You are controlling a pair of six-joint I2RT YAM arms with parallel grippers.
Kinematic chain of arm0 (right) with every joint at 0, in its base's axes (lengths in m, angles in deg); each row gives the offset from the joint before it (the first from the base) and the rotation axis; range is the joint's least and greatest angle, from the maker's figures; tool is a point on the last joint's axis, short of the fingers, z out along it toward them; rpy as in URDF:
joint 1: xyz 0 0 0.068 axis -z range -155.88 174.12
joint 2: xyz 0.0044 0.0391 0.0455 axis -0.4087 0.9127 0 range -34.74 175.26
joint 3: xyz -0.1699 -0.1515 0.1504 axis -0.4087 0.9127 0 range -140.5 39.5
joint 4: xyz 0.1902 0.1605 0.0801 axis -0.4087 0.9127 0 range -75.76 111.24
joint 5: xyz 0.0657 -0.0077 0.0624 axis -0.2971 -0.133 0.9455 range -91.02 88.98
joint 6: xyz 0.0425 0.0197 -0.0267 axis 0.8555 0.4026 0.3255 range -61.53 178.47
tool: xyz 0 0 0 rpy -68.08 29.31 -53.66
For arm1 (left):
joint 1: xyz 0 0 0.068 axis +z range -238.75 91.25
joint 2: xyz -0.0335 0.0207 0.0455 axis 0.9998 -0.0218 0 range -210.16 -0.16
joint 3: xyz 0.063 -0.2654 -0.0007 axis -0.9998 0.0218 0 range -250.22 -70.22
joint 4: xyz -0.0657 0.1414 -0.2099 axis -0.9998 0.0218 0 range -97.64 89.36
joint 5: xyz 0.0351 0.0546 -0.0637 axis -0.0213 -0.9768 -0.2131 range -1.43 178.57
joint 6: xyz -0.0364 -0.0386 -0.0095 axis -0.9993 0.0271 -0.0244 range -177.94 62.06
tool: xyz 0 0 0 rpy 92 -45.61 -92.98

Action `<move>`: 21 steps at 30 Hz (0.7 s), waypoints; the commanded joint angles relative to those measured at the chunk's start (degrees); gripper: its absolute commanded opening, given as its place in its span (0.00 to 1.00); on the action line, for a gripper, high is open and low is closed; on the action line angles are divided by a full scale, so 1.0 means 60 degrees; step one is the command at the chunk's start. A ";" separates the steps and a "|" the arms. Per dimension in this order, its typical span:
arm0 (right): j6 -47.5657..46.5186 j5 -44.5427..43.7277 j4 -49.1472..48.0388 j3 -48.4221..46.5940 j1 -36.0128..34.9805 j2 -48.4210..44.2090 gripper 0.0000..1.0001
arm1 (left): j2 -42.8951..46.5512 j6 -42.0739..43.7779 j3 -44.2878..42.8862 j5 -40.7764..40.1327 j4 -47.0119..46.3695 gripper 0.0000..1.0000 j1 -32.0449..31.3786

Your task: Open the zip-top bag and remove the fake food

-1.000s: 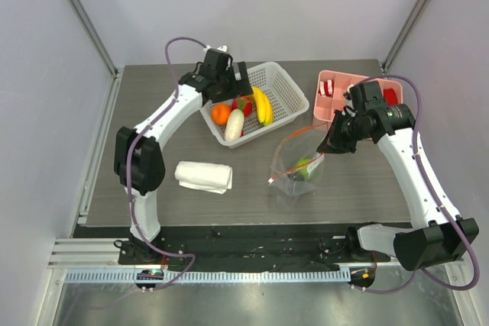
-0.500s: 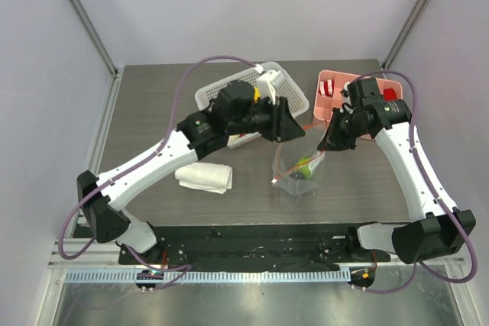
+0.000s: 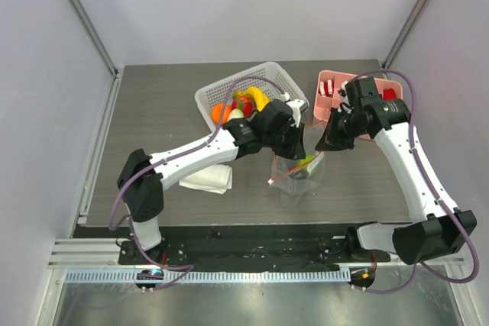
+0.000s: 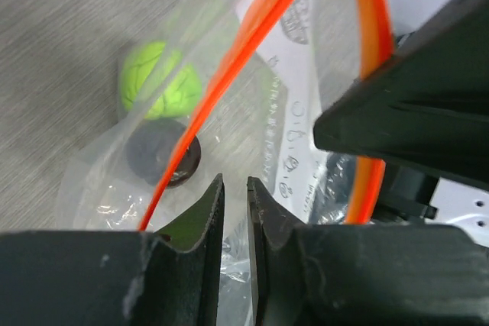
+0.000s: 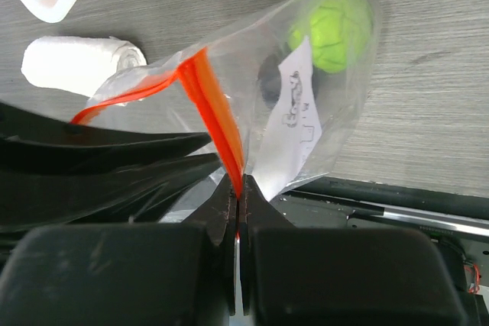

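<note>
Left hand [image 4: 234,188] reached the floppy, clear zip-top bag [image 3: 299,181].

Worktop [image 3: 153,104]: grey wood-grain surface.

White basket [image 3: 276,82]: rectangular latticed plastic, set askew at the far middle of the worktop. Taken as reference.

Pink tray [image 3: 336,75]: just right of the basket, close to its right corner; contact cannot be judged. Divided into compartments.

Red-and-white striped pieces [image 3: 326,89]: in the tray compartment nearest the basket.

Plain red piece [image 3: 391,95]: in the compartment farthest from the basket.

Rolled white cloth [image 3: 208,181]: lies flat on the worktop, nearer than the basket's left end and apart from it. Its far edge is hidden.
</note>
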 commanded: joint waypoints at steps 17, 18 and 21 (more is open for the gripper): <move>0.0908 0.0272 -0.0077 -0.0738 -0.0939 -0.0058 0.01 | -0.0281 0.1008 -0.0409 -0.2866 0.0075 0.12 -0.1286; 0.0922 0.0301 -0.0091 -0.0753 -0.0939 -0.0058 0.01 | -0.0370 0.0993 -0.0306 -0.2675 -0.0027 0.12 -0.1286; 0.0937 0.0403 -0.0091 -0.0753 -0.0939 -0.0058 0.01 | -0.0750 0.0759 0.0117 -0.2118 -0.0510 0.11 -0.1257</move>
